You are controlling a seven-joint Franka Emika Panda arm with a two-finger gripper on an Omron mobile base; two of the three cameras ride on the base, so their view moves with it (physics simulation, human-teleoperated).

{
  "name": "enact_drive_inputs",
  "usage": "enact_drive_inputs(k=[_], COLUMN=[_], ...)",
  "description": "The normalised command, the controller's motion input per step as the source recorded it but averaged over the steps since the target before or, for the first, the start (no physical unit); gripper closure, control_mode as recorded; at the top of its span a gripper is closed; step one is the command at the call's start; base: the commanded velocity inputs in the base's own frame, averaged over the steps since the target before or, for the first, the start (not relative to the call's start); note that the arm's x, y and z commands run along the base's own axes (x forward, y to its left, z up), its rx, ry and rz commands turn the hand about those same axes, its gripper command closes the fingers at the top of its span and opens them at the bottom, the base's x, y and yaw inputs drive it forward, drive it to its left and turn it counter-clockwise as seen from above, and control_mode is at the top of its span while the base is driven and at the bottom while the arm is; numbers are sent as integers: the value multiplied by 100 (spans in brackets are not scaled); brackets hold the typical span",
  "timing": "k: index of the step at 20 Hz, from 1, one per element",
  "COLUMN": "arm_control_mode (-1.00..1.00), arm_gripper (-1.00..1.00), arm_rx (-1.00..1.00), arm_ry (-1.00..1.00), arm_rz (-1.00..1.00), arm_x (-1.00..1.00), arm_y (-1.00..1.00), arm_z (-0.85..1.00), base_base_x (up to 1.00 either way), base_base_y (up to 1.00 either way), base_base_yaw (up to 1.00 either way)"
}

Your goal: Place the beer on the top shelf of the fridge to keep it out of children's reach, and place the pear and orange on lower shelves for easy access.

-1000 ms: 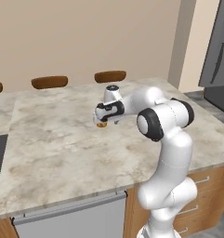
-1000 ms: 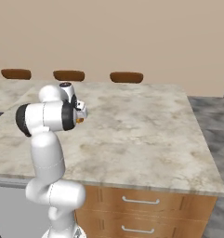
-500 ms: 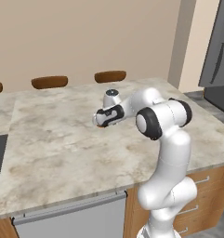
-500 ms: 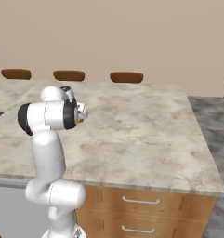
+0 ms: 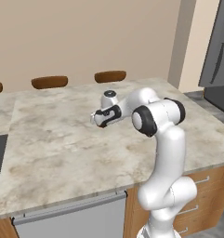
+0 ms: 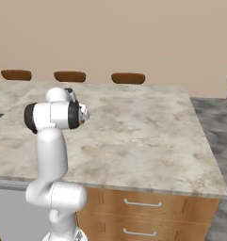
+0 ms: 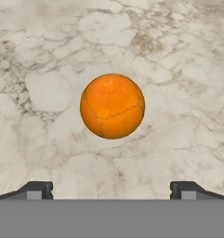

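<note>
Orange (image 7: pixel 112 106) sits alone on marble counter (image 7: pixel 187 69), directly below gripper (image 7: pixel 111 188); jaws spread wide, holding nothing. Probably light, firm, apt to roll: pinch across its widest middle.

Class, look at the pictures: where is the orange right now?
In the hand view the orange lies on the marble counter, centred ahead of the open pincer and apart from both fingertips.
</note>
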Motion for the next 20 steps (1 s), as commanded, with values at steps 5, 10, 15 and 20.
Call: enact_drive_inputs(k=[5,10,15,20], arm_control_mode=[-100,-100,-100,-100], arm_gripper=[-100,-100,-100,-100], arm_rx=[0,0,0,0], arm_ry=[0,0,0,0], arm_rz=[0,0,-1,-2], arm_x=[28,22,16,13], arm_y=[13,1,0,0], arm_z=[-5,-14,-23,-23], base_base_x=[0,0,0,0], base_base_y=[0,0,0,0], base_base_yaw=[0,0,0,0])
